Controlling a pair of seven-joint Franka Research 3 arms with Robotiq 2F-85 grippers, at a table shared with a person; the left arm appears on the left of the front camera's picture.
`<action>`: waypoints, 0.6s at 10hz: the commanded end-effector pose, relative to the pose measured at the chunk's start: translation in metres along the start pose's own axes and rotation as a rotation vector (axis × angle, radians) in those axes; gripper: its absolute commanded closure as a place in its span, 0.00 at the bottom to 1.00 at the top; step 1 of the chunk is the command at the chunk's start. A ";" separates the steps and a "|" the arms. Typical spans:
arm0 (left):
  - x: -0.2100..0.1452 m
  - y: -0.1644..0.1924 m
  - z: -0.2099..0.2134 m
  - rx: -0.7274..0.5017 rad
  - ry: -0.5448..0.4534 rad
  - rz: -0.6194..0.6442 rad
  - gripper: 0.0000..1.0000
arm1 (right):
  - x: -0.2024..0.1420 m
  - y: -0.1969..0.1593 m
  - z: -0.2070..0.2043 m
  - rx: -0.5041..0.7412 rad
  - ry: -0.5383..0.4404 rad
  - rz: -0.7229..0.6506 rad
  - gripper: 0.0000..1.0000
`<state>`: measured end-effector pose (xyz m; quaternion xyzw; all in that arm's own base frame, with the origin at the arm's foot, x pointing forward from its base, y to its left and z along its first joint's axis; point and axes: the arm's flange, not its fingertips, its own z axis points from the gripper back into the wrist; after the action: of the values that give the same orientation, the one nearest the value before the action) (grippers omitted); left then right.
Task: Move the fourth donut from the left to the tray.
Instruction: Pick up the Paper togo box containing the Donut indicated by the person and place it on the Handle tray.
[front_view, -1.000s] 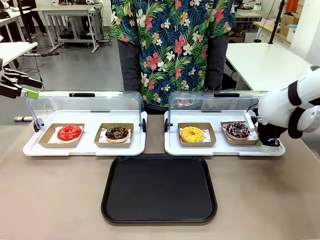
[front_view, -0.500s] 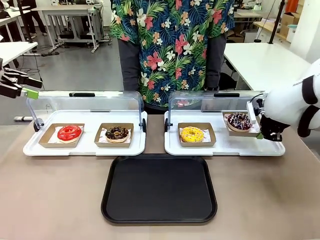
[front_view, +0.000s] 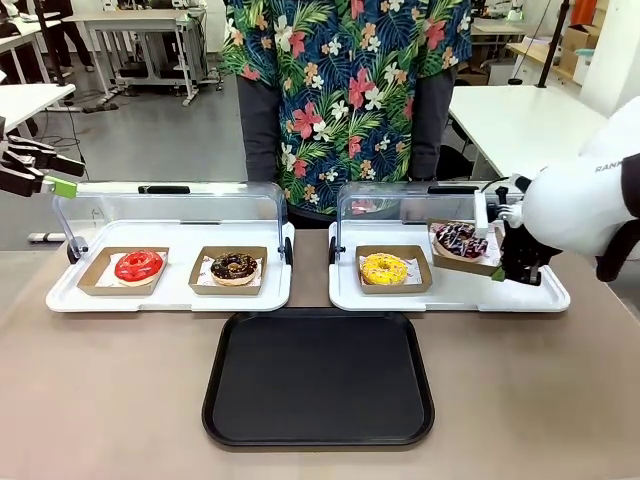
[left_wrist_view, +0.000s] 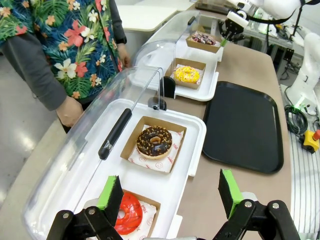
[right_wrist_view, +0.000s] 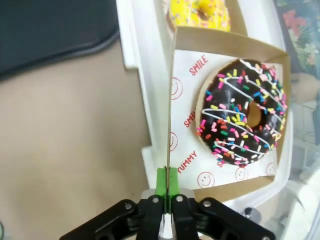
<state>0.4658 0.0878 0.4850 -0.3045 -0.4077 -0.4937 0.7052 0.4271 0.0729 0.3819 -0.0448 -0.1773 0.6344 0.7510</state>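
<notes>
The fourth donut (front_view: 460, 238), dark-glazed with coloured sprinkles, sits in its brown cardboard holder (front_view: 462, 258), which hangs tilted just above the right white display tray. My right gripper (front_view: 498, 271) is shut on the holder's near edge. In the right wrist view its green pads (right_wrist_view: 166, 181) pinch the holder's thin wall, with the donut (right_wrist_view: 245, 120) beyond them. The black tray (front_view: 318, 378) lies at the table's front middle. My left gripper (front_view: 58, 170) hovers open at the far left, nothing between its fingers (left_wrist_view: 112, 192). From there the donut (left_wrist_view: 203, 38) shows far off.
The yellow donut (front_view: 384, 268) stays on the right display tray (front_view: 450, 297). A red donut (front_view: 138, 266) and a crumb-topped chocolate donut (front_view: 234, 266) sit on the left one. Both clear lids stand raised. A person in a floral shirt (front_view: 345, 90) stands at the far side.
My right gripper has lifted the holder with the sprinkled donut off the display tray and carried it up and to the left, tilting it. The left arm has not moved.
</notes>
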 end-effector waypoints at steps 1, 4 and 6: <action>0.002 0.000 0.001 -0.005 0.005 -0.003 0.00 | 0.018 0.042 -0.002 0.041 0.016 -0.010 0.98; 0.002 0.000 0.001 -0.005 0.005 -0.003 0.00 | 0.034 0.073 -0.015 0.048 0.002 0.050 0.98; 0.002 0.000 0.001 -0.005 0.005 -0.003 0.00 | 0.050 0.029 -0.016 0.073 -0.001 0.043 0.98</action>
<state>0.4658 0.0878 0.4851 -0.3045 -0.4077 -0.4937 0.7052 0.4090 0.1378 0.3692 -0.0185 -0.1556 0.6636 0.7315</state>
